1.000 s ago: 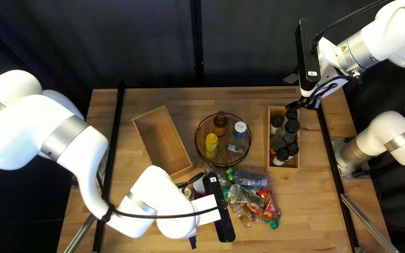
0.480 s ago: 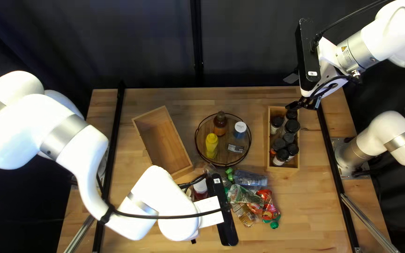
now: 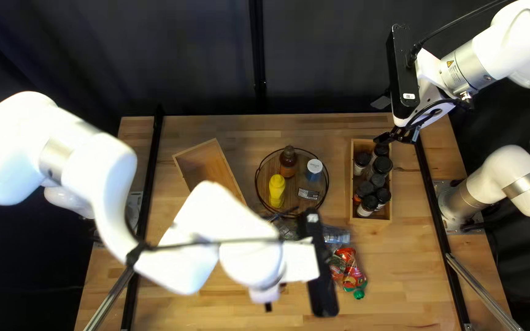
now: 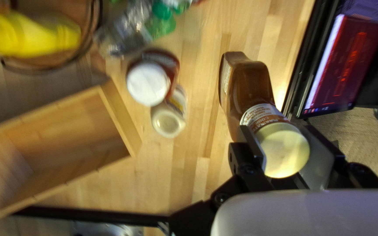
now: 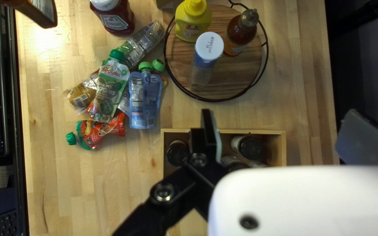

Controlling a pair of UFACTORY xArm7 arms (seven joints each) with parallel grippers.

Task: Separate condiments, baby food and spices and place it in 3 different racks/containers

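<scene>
Two claws, entered first. Left claw (image 3: 268, 306): closed upon one brown sauce bottle (image 4: 250, 87), its cream cap between the two fingers. Right claw (image 3: 397, 136): fingers set wide, nothing between them, standing by the far end of a wooden rack box (image 3: 370, 219). Box contents: several black-lidded spice jars (image 3: 383, 164), closely grouped. Next to the held bottle in the left wrist view, one ketchup bottle (image 5: 114, 19), white-capped, and just beside it one pale-topped bottle (image 4: 168, 120). Second wooden box (image 4: 121, 118), rectangular, open-topped, lying askew at the left of the round tray (image 5: 241, 76). Tray, wood with black wire rim, bearing three: one yellow mustard bottle (image 5: 193, 19), upright; one amber sauce bottle (image 5: 241, 30), grey-capped; one white-lidded container (image 5: 208, 46) with a blue band. Baby food pouches, loose in an overlapping heap on the wooden surface (image 5: 57, 183), between tray and monitor: one blue (image 5: 145, 100), one green-and-clear (image 5: 110, 87), one red (image 5: 101, 131) with green cap, one with brown contents (image 5: 84, 96), one mostly clear pouch (image 5: 143, 41) nearest the ketchup. Outermost, one lit monitor (image 4: 342, 65) along the near edge; one dark curtain (image 3: 338, 55) behind the far edge.
</scene>
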